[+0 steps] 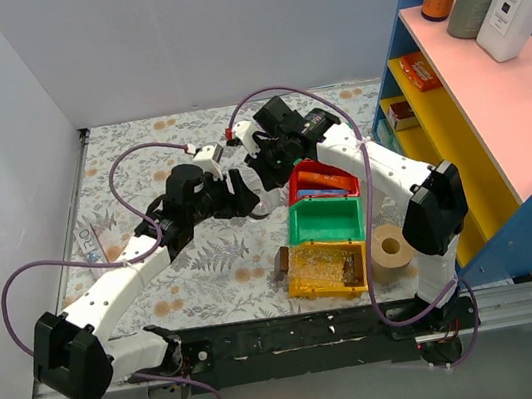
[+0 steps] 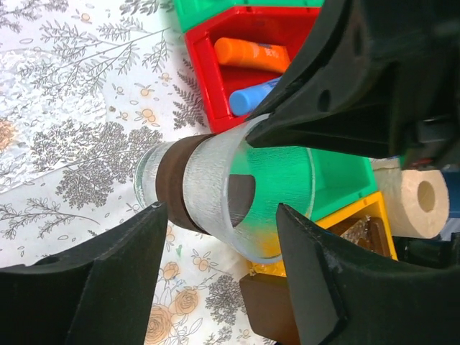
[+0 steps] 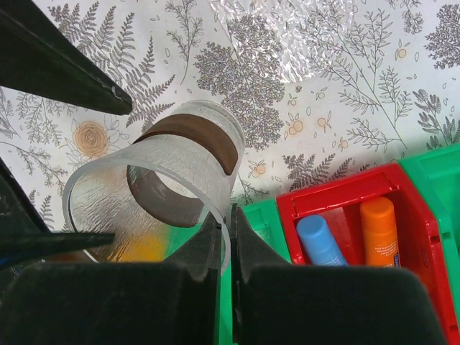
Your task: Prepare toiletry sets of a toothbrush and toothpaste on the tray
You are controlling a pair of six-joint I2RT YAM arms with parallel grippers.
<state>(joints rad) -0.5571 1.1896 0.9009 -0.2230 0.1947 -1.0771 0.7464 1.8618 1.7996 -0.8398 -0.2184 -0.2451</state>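
Note:
My right gripper (image 3: 231, 215) is shut on the rim of a clear plastic cup (image 3: 187, 154) with a dark brown band, holding it tilted, open end up, above the table. My left gripper (image 2: 223, 210) is open, with a finger on each side of the cup (image 2: 201, 183), near the band. The blue toothpaste tube (image 3: 320, 241) lies in the red bin (image 3: 402, 187) beside an orange tube (image 3: 381, 230); it also shows in the left wrist view (image 2: 251, 99). The clear tray (image 1: 328, 269) with brown end pieces rests on the yellow bin. No toothbrush is visible.
The red bin (image 1: 322, 182), green bin (image 1: 325, 220) and yellow bin (image 1: 327, 294) stand in a row right of the grippers. A paper roll (image 1: 390, 249) stands beside them. A blue and pink shelf (image 1: 494, 103) with bottles fills the right. Crinkled clear film (image 3: 287, 43) lies on the cloth.

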